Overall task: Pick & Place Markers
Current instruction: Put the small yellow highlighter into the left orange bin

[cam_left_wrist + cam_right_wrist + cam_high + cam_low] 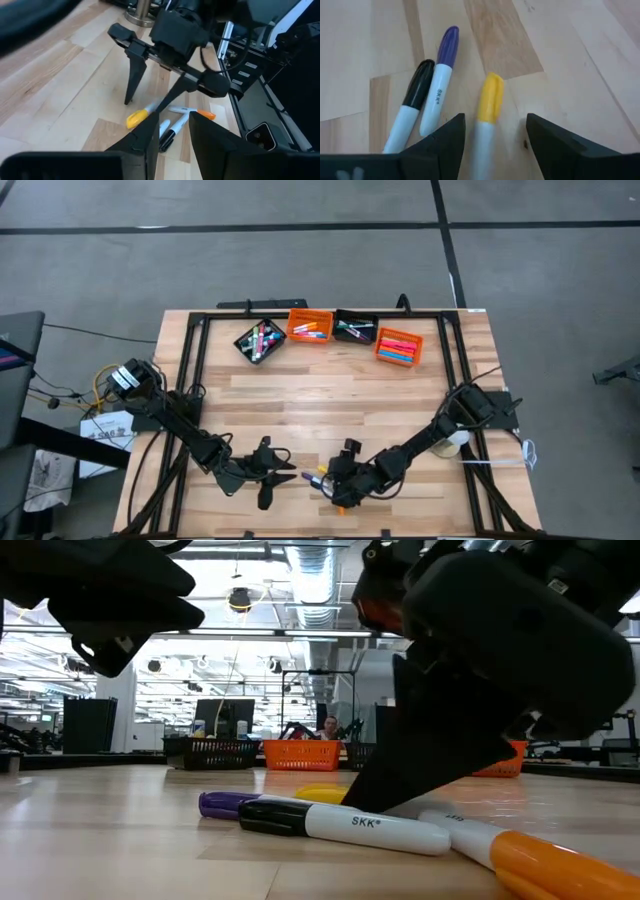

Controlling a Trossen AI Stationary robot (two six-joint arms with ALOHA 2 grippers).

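Both arms reach in low over near edge of bench [330, 395], elbows bent, wrists angled toward centre. Right claw [335, 480] tipped down, fingertips at bench surface, jaws spread wide, fingers [134, 80] splayed like inverted V. Left claw [272, 473] close beside it, pointing at right claw, jaws partly apart, nothing seen between fingers [145, 142].

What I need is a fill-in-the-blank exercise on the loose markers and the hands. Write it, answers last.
1. The right hand stands open astride the marker whose cap is ___.
2. The purple-capped marker lies against a neighbour whose cap is ___.
3. The bins at the table's far edge number ___.
4. The left hand waits nearby, holding ___.

Answers: yellow; black; four; nothing
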